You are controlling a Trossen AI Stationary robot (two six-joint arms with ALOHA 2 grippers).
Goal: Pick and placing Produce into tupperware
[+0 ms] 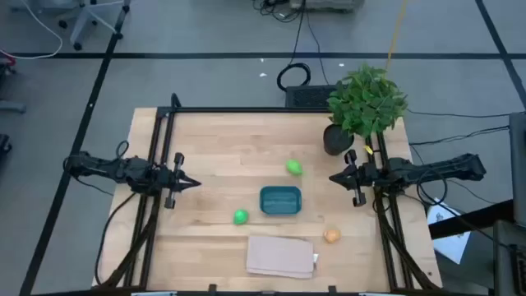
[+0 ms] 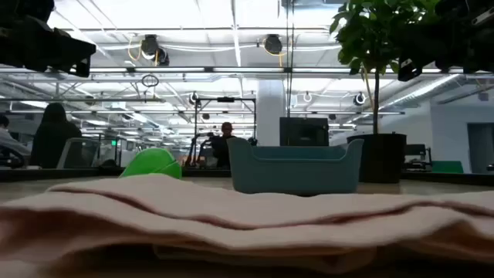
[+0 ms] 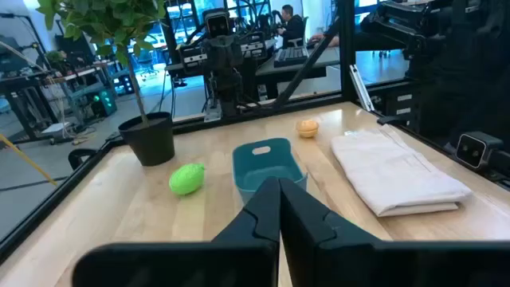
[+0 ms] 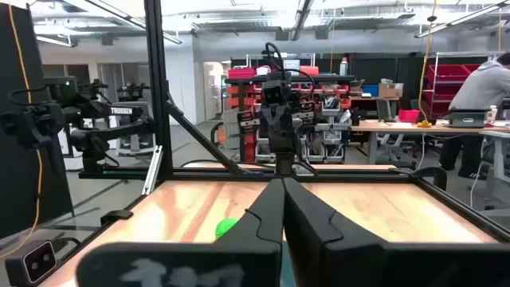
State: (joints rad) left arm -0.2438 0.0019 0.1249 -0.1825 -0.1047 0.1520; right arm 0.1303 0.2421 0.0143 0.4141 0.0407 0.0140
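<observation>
The teal-blue tupperware stands open and empty near the table's middle; it also shows in the low view and the left wrist view. The yellow-green fruit lies just beyond it. The bright green fruit lies to its near left. The orange fruit lies to its near right. My left gripper is shut and empty over the table's left part, pointing right. My right gripper is shut and empty over the right part, pointing left.
A beige folded cloth lies at the near edge, in front of the tupperware. A leafy potted plant stands at the far right, its dark pot close behind my right gripper. A black frame runs along the table's edges.
</observation>
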